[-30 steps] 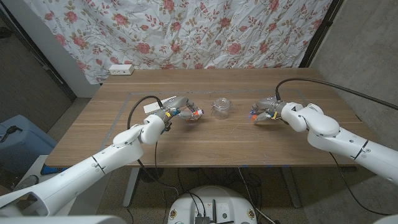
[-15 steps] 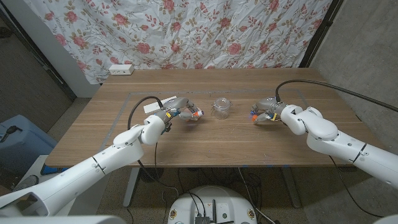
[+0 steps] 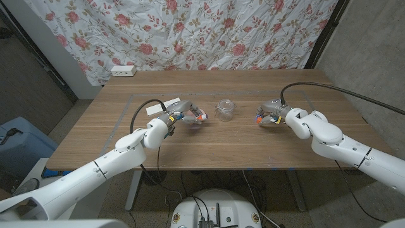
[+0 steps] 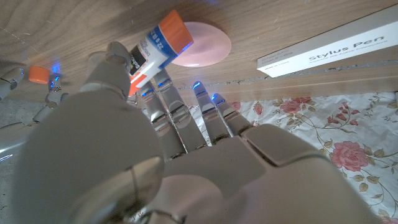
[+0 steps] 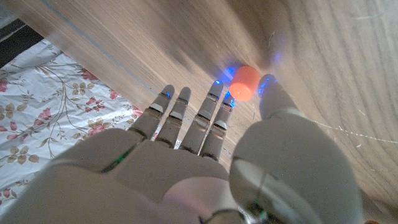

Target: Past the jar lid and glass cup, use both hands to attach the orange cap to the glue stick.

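My left hand [image 3: 179,114] holds the glue stick [image 3: 198,114] just above the table, to the left of the glass cup [image 3: 224,109]. The left wrist view shows the stick [image 4: 158,46], white with an orange end, pinched at the fingertips over the pink jar lid [image 4: 200,45]. My right hand [image 3: 272,114] stands to the right of the cup and pinches the small orange cap [image 3: 258,116]. In the right wrist view the cap [image 5: 244,83] sits between the thumb and a fingertip of that hand [image 5: 205,162], close over the wood.
A white box [image 3: 154,109] marked Stylus Pen [image 4: 329,43] lies left of my left hand. A power strip [image 3: 123,71] sits at the table's far left edge, in front of the floral curtain. Bare wood lies between the hands and the near edge.
The right forearm has slid slightly to the left, with the hand and cap nearly in place. The left hand and glue stick have hardly moved.
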{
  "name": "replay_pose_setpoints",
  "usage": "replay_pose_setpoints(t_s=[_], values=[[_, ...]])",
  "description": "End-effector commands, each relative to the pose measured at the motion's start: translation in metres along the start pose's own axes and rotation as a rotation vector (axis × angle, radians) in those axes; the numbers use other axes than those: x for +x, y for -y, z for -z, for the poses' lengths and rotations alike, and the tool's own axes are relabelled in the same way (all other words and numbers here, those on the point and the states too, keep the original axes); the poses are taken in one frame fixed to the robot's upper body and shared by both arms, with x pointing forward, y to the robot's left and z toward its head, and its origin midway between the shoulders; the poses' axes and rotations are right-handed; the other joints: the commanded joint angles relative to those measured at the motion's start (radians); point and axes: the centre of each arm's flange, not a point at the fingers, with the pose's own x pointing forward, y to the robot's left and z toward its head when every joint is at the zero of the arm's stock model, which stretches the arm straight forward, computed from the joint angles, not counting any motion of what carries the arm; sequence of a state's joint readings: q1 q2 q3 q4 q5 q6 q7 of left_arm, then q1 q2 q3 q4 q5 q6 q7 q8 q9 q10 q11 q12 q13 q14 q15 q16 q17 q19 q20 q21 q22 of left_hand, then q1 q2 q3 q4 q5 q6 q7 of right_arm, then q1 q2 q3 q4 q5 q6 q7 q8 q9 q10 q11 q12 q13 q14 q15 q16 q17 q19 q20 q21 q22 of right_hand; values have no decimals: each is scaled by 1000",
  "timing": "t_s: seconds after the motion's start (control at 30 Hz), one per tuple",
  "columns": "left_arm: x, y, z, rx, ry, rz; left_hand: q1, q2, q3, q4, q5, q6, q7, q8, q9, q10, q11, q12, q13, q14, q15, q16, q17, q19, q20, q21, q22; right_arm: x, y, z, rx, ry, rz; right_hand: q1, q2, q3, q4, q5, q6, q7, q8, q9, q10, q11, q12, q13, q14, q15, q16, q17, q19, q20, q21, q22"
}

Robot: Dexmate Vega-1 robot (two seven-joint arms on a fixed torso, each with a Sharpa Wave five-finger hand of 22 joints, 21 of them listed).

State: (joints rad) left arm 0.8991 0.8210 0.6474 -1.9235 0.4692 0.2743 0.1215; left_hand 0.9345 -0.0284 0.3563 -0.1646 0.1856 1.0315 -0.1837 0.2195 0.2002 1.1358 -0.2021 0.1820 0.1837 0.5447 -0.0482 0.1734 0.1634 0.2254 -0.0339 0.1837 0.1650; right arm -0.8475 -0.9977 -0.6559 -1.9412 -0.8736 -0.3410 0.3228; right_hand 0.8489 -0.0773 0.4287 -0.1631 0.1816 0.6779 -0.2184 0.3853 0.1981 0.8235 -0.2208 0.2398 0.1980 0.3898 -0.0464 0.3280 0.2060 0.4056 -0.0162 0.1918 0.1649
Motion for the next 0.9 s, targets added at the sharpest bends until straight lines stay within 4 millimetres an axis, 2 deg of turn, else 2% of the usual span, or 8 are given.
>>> replay_pose_setpoints(t_s=[0.03, 0.3, 0.9], values=[[-2, 0, 0, -2, 2, -1, -26, 44, 3, 4, 4, 101, 6, 5, 5, 25, -22, 7, 5, -7, -119, 6, 3, -1, -2, 3, 4, 1, 0, -2, 4, 6, 16, 10, 20, -5, 1, 5, 35, -1, 18, 4, 32, -1, -2, 3, 21, -127, 12, 5, 8, -6, -1, 3], [-3, 1, -1, -2, 1, -5, -27, 45, 3, 3, 4, 102, 8, 5, 5, 25, -22, 7, 5, -7, -119, 6, 3, -2, -3, 3, 4, 1, 1, -1, 14, 8, 23, 28, 34, -19, 2, 1, 94, -2, 34, 4, 82, -1, -7, 5, 39, -134, 19, 8, 11, -10, -2, 3], [-4, 1, -3, -2, 13, -7, -26, 47, 3, 1, 4, 103, 8, 4, 4, 26, -22, 8, 5, -8, -118, 7, 3, -1, -3, 4, 4, -1, 1, 4, 39, -2, 49, 64, 60, -52, 2, 2, 184, -2, 51, 3, 183, -1, -13, 6, 108, -146, 59, 23, 45, -17, 0, 2]])
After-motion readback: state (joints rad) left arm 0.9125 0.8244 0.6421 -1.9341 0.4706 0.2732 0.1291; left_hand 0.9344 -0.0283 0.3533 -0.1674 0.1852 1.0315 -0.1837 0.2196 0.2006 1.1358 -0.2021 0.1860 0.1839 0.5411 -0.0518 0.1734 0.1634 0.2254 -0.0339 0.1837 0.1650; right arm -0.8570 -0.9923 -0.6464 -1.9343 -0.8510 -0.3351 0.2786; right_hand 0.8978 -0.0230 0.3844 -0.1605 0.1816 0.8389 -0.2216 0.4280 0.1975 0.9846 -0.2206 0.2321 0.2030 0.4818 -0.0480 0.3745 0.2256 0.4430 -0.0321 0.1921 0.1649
